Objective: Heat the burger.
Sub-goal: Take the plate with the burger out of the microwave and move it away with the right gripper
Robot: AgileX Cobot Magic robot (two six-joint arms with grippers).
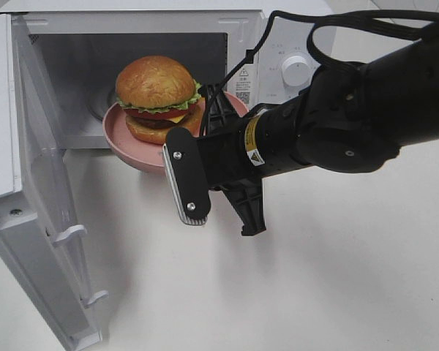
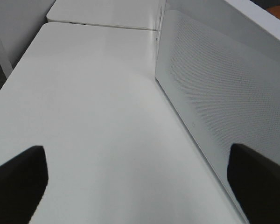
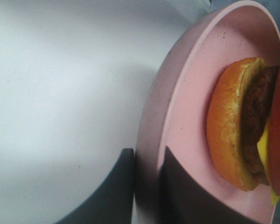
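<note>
The burger [image 1: 157, 91], with a golden bun, lettuce, tomato and patty, sits on a round pink plate [image 1: 132, 150] at the mouth of the open microwave [image 1: 80, 66]. My right gripper [image 1: 214, 121] is shut on the plate's near rim, one finger above it and one below. The right wrist view shows the same grip: the gripper [image 3: 149, 191] pinches the plate's rim [image 3: 177, 93], with the burger [image 3: 242, 126] close behind. In the left wrist view my left gripper [image 2: 140, 186] stands open over the bare table, with nothing between its fingers. It is out of the exterior high view.
The microwave door [image 1: 36, 219] swings wide open to the left, and its perforated inner panel [image 2: 214, 93] runs beside the left gripper. A control knob [image 1: 296, 71] sits on the microwave's right panel. White tabletop [image 1: 314, 278] spreads in front.
</note>
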